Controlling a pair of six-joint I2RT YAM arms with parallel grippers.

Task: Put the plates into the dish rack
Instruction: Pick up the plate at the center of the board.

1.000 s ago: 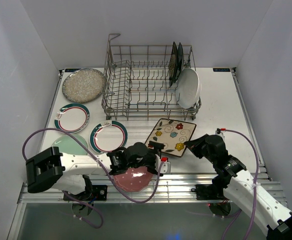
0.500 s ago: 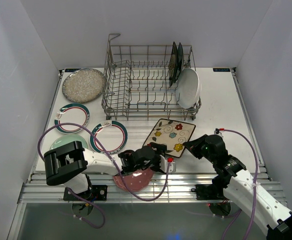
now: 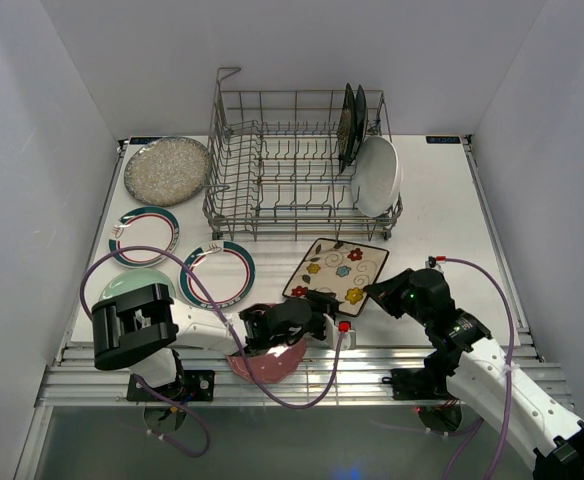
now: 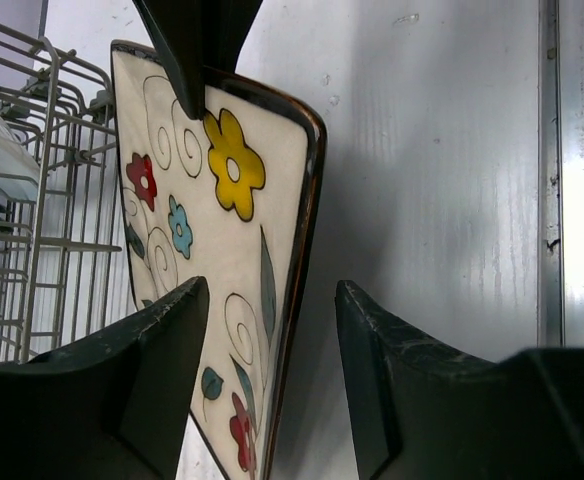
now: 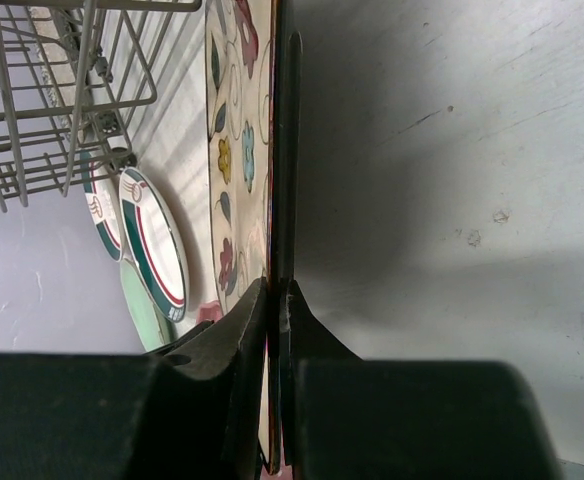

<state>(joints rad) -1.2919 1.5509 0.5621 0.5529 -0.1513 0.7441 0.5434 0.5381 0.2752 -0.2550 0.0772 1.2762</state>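
Observation:
The cream floral square plate (image 3: 337, 272) is tilted up off the table, with my right gripper (image 3: 375, 290) shut on its right edge. In the right wrist view both fingers (image 5: 252, 320) pinch that thin rim (image 5: 237, 150). My left gripper (image 3: 324, 303) is at the plate's near-left edge. Its jaws stand open on either side of the rim (image 4: 222, 200), with a gap on each side. The dish rack (image 3: 272, 170) stands at the back and holds dark square plates (image 3: 349, 125) and a white oval plate (image 3: 377, 178) at its right end.
A pink plate (image 3: 270, 362) lies under my left arm at the front edge. Two teal-rimmed plates (image 3: 144, 236) (image 3: 217, 272), a pale green plate (image 3: 132, 290) and a speckled silver plate (image 3: 167, 170) lie on the left.
My left gripper has moved slightly right at the floral plate's near edge, and its jaws have narrowed. The right gripper has kept its hold on the plate.

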